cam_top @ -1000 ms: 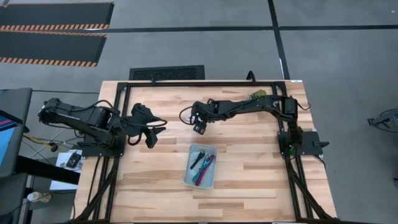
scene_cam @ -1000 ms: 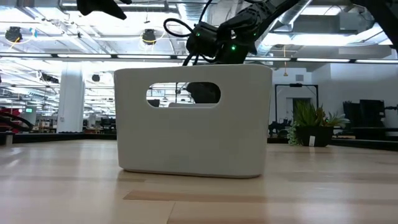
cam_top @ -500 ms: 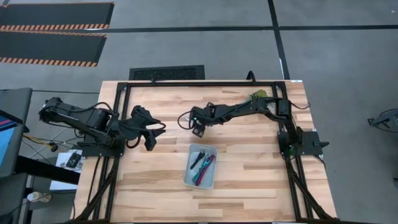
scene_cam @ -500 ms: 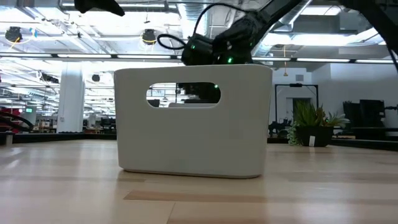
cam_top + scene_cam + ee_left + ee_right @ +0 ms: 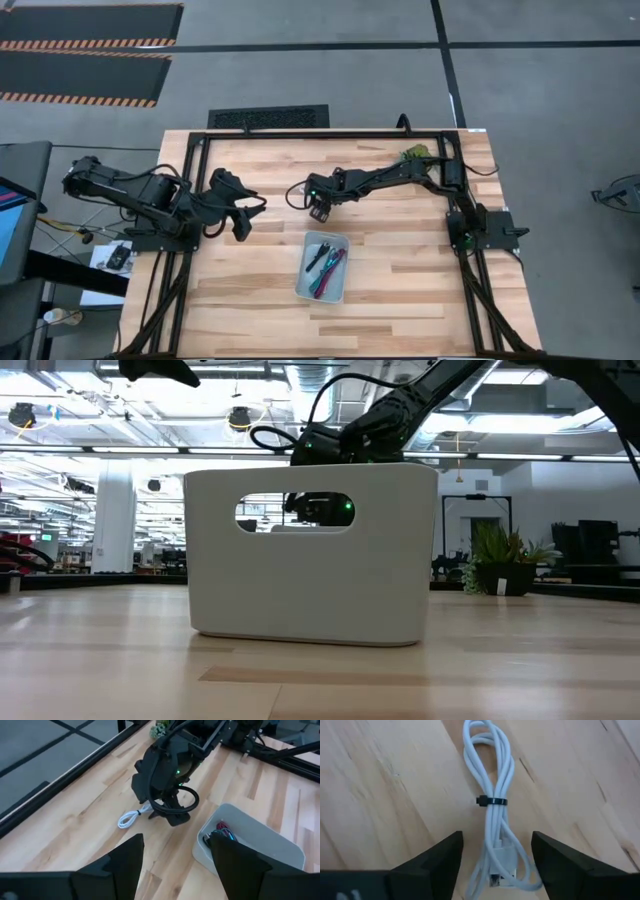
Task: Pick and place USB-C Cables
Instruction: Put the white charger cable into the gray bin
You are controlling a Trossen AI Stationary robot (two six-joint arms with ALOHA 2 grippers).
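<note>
The white USB-C cable (image 5: 492, 810), coiled and bound by a black tie (image 5: 491, 800), lies on the wooden surface (image 5: 400, 260) between the wide-spread fingers of the right gripper (image 5: 319, 212), untouched. Just near-right of it stands the pale grey tray (image 5: 304, 282) holding the black, magenta-red and teal-blue cables (image 5: 325, 268). The left gripper (image 5: 243, 225) hovers left of the tray, fingers parted and empty. A green leafy clump (image 5: 414, 153) sits at the far right edge; grey floor surrounds the surface.

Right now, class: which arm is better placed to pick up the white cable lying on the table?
The right: its gripper hangs open directly over the white cable. The left gripper waits farther off.
</note>
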